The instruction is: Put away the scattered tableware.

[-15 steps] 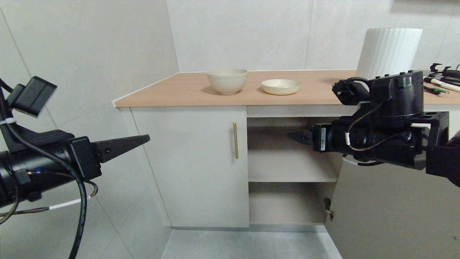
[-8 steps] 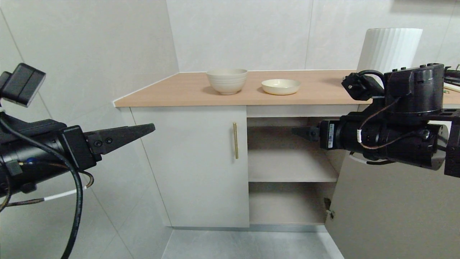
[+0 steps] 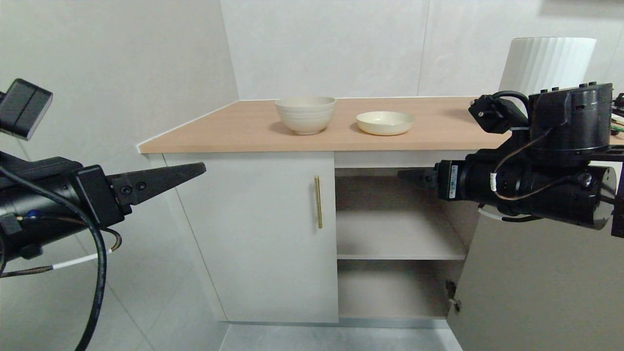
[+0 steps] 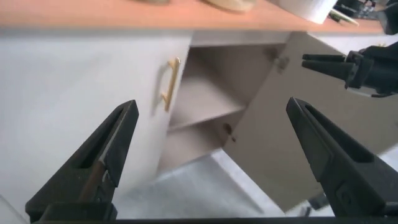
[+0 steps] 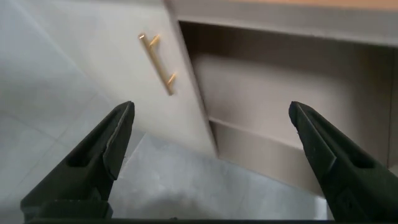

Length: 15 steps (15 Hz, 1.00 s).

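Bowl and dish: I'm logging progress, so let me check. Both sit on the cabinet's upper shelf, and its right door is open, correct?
No. The bowl and dish stand on the countertop, not on the upper shelf, as the head view shows. The right door is open, as you said.

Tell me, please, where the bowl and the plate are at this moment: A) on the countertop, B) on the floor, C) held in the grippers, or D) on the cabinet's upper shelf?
A: the bowl and the plate stand apart, side by side, on the countertop, above the cabinet, whose right door is open.
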Available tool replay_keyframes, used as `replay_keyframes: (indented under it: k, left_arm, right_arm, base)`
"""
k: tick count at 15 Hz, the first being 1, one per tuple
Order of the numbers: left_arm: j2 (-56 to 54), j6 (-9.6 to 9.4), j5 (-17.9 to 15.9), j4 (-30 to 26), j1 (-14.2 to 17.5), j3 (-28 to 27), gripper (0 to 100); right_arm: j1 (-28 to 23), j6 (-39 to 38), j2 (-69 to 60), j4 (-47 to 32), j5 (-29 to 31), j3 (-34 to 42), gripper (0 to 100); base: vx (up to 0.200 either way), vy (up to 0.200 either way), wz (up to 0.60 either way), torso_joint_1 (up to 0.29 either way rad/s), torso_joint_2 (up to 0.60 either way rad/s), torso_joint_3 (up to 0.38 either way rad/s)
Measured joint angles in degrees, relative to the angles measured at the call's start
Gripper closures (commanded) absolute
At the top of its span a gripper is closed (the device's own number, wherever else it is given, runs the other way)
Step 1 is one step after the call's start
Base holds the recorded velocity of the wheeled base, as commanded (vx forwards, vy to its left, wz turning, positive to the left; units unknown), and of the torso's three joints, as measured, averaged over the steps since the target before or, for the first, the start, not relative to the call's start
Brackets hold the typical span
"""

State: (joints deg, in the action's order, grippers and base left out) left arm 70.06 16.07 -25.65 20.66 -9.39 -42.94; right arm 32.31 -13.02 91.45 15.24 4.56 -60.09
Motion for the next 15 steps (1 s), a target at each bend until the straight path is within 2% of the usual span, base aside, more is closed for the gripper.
replay_keyframes:
  k: [4,15]
  left_arm:
    - [0.11,0.07,-0.02,-0.02,0.99,-0.30,0]
    - [-0.44,0.40,0.17,0.05,1.12,-0.33,0]
  right_arm:
    - [0.33,-0.37,-0.41,-1.12,-0.16,-0.11,0]
    - [2.73,-2.60,-5.29,-2.77,-1.52,1.71,0]
  base:
    - [0.200,0.000,0.00,0.002,0.00,0.002]
    - [0.000,0.000,0.00,0.000,0.00,0.000]
